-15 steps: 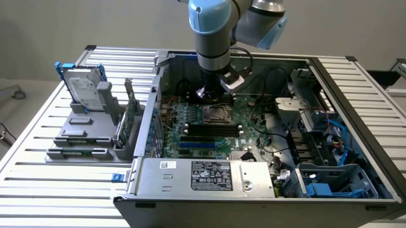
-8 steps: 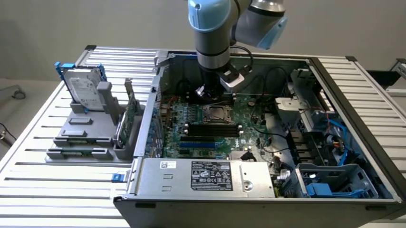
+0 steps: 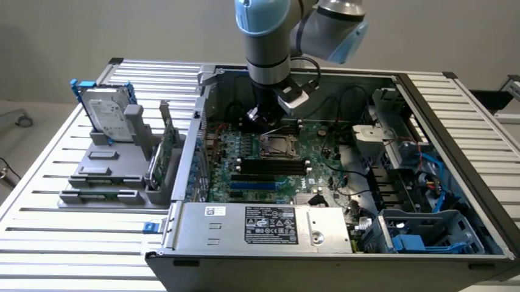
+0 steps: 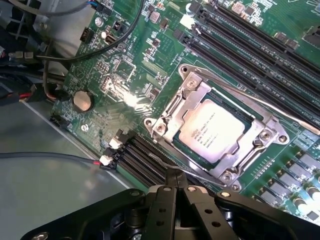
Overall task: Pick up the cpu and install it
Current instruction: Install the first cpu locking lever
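Hidden: the arm (image 3: 264,42) covers the board behind the socket (image 4: 170,107); one socket corner sits behind the pincer (image 4: 175,184).
Pincer: closed tight, holding nothing, just beside the socket.
Cpu (image 4: 214,131): lying flat inside the socket.
Around: memory slots (image 4: 250,55) beside the socket; hard drive (image 3: 106,112) well apart, upright on the bench (image 3: 73,237).

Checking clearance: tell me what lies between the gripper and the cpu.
In the wrist view, the socket's metal frame and its thin lever rod lie between the shut gripper and the cpu, which sits in the socket.
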Controlling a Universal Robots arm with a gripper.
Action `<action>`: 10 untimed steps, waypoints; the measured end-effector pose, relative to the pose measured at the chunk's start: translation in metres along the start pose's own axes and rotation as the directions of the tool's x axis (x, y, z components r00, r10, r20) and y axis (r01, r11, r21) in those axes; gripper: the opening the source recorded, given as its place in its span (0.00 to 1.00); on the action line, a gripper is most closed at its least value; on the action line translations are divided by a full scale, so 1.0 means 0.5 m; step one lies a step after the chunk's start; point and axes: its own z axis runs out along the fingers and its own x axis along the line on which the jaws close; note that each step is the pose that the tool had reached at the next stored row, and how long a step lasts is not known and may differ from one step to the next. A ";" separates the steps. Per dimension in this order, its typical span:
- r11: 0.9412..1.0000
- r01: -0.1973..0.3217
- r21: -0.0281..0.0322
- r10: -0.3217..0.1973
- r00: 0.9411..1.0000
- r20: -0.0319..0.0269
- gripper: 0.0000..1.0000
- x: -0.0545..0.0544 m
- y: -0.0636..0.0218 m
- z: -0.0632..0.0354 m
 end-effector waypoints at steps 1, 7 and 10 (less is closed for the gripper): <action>1.000 0.000 0.000 0.000 1.000 0.000 0.11 -0.002 -0.002 -0.002; 1.000 0.000 0.000 0.000 1.000 0.000 0.11 -0.015 -0.012 -0.008; 1.000 0.000 0.000 0.000 1.000 0.000 0.11 -0.021 -0.016 -0.010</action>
